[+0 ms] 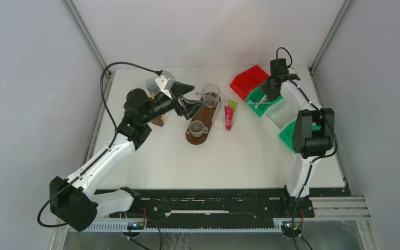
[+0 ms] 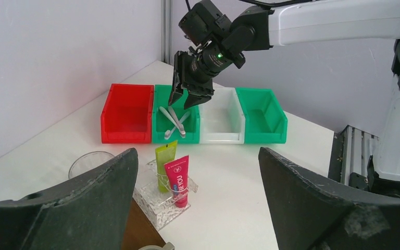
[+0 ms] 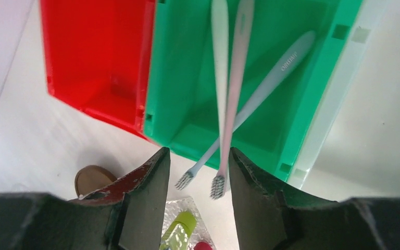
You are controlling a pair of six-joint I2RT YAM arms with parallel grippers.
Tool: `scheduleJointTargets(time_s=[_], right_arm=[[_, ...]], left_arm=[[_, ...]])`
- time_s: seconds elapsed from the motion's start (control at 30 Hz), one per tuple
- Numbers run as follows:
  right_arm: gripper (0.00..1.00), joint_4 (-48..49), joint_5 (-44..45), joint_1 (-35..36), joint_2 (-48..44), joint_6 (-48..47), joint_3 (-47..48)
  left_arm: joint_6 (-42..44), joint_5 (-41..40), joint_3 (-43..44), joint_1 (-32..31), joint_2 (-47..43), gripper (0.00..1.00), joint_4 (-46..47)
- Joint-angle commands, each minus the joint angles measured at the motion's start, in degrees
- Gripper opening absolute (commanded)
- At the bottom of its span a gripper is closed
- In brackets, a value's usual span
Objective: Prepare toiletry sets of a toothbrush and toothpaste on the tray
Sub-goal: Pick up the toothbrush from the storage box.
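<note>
Right gripper (image 3: 199, 182): hanging over the near end of the green bin (image 3: 182, 78), jaws partly apart, holding nothing. Three toothbrushes (image 3: 235, 94) lie in that bin, one white, one pink, one pale blue. The blue one crosses under the other two at a slant. The pink and blue heads stick out past the bin's rim and show in the gap between my fingers, with no contact that I can see.

The red bin (image 3: 94, 57) sits tight against one side of the green bin and the white bin (image 2: 221, 122) against the other, all in one row on the table (image 1: 239, 156).

Left gripper (image 2: 198, 208): spread wide, empty, held above the brown board (image 1: 202, 115). A mug (image 1: 197, 127) stands on the board, and a glass (image 1: 211, 95) is at its far end.

Toothpaste: the pink tube (image 2: 177, 179) and the green tube (image 2: 165, 161) stand side by side in the clear tray (image 2: 156, 208), flat ends up. The pink one is nearer my left gripper. The tray is on the table just beside the board, between it and the row of bins, and well apart from both of my grippers.
</note>
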Motion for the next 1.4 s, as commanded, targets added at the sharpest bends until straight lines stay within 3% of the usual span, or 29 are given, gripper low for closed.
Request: scheduleJointTargets(time_s=[0.0,0.33,0.67,1.13,1.37], right_arm=[[0.54,-3.4,1.6,-0.2,1.8,6.5,2.6],[0.55,-4.8,-1.9,-0.6,7.3,9.0,5.8],[0.49,-4.0,-5.2,-1.4,9.0,12.4,5.4],[0.09,3.4,-9.5,-2.5,4.1,12.8,-1.8],[0.03,6.6,-9.5,-2.9,0.1,12.7,-5.1]], left_arm=[[-1.3,0.6,-1.4,0.4,-1.8,0.89,3.1],[-1.6,1.0,-1.7,0.4,-1.8,0.88,3.8],[-2.0,1.4,-2.0,0.4,-1.8,0.87,4.6],[-2.0,1.2,-2.1,0.4,-1.9,0.86,4.8],[-1.9,1.2,-2.2,0.4,-1.9,0.86,4.9]])
